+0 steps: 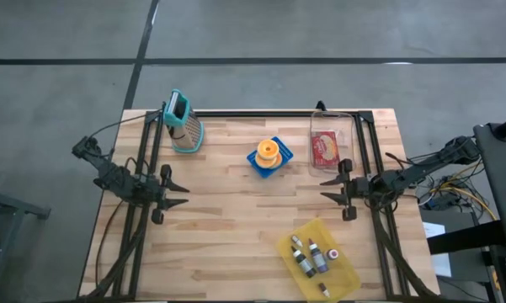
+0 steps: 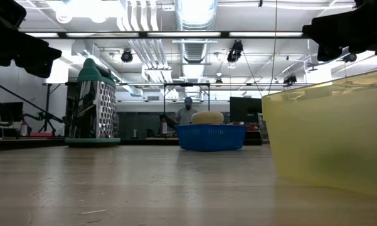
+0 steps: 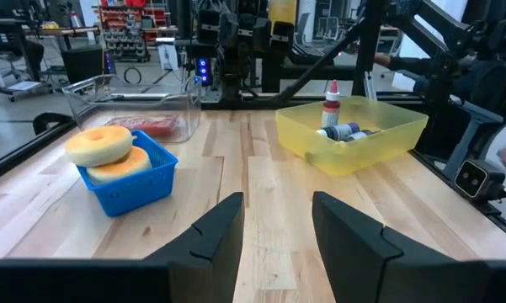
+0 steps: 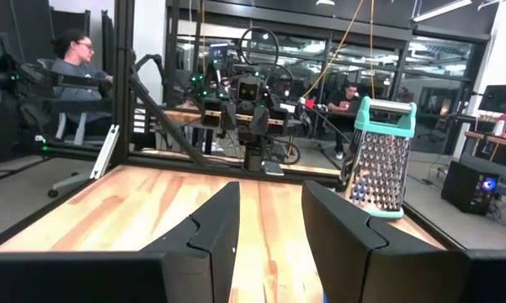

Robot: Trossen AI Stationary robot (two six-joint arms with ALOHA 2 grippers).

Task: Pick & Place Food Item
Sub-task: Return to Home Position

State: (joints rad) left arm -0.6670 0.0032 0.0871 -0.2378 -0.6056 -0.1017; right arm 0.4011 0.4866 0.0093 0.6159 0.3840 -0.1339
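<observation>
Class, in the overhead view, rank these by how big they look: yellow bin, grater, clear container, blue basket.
1. Yellow bin, clearly largest.
2-3. Grater and clear container look about alike, so I won't rank them.
4. Blue basket, smallest.

Overhead: blue bin holding two orange donuts just above the table's centre. Grater at ten o'clock, yellow bin at five. Left gripper at nine, right gripper at three.
</observation>
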